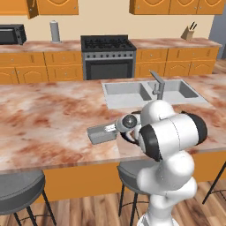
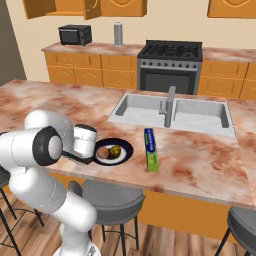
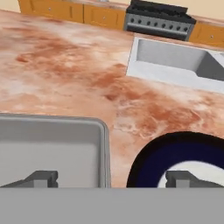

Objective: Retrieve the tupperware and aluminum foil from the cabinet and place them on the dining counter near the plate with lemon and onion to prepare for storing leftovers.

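The grey tupperware [image 1: 100, 134] rests on the marbled dining counter [image 1: 48, 119], just left of the dark plate [image 2: 125, 147]. On that plate lie the onion [image 2: 103, 152] and the lemon [image 2: 115, 150]. My gripper [image 3: 111, 178] is open and low over the counter, straddling the tupperware's [image 3: 52, 146] right wall. One fingertip [image 3: 41, 178] is over the container and the other is over the plate [image 3: 166, 153]. The aluminum foil [image 2: 150, 149] box lies on the counter to the right of the plate. The wall cabinet [image 2: 60, 7] hangs at the back with a door ajar.
The steel sink [image 1: 132, 95] and its faucet [image 1: 157, 86] sit just behind the plate. Several stools [image 1: 20, 187] stand under the counter's near edge. A stove [image 2: 167, 65], a microwave [image 2: 75, 35] and a grey canister [image 2: 118, 34] line the back wall counter.
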Motion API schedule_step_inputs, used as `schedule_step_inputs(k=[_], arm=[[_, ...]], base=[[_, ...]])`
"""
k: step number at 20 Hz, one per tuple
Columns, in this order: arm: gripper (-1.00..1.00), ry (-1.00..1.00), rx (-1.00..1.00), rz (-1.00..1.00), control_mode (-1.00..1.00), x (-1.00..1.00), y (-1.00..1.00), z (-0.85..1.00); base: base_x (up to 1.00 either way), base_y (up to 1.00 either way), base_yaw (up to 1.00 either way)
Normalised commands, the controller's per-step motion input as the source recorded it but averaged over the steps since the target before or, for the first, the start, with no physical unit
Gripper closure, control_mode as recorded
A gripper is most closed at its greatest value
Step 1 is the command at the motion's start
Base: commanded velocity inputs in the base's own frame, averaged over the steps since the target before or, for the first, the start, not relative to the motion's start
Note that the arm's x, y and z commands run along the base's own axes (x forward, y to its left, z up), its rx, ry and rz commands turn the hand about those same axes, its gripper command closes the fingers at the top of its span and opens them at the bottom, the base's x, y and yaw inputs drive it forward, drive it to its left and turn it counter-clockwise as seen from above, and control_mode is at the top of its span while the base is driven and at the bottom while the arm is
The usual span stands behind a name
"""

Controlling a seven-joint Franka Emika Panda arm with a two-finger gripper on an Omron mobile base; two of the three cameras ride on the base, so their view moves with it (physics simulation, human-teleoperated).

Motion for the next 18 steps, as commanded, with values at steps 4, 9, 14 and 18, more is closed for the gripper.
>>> schedule_step_inputs(k=[4,9,14,18], arm=[[-1.00,0.10,0.00,0.00,-1.00,-0.12,-0.04,1.00],[-1.00,0.11,0.00,0.00,-1.00,-0.12,-0.04,1.00],[-1.00,0.01,0.00,0.00,-1.00,0.00,0.00,1.00],[-1.00,0.03,-0.01,-0.01,-1.00,0.00,0.00,1.00]], base=[[0.00,0.00,0.00],[0.00,0.00,0.00],[0.00,0.00,0.00],[0.00,0.00,0.00]])
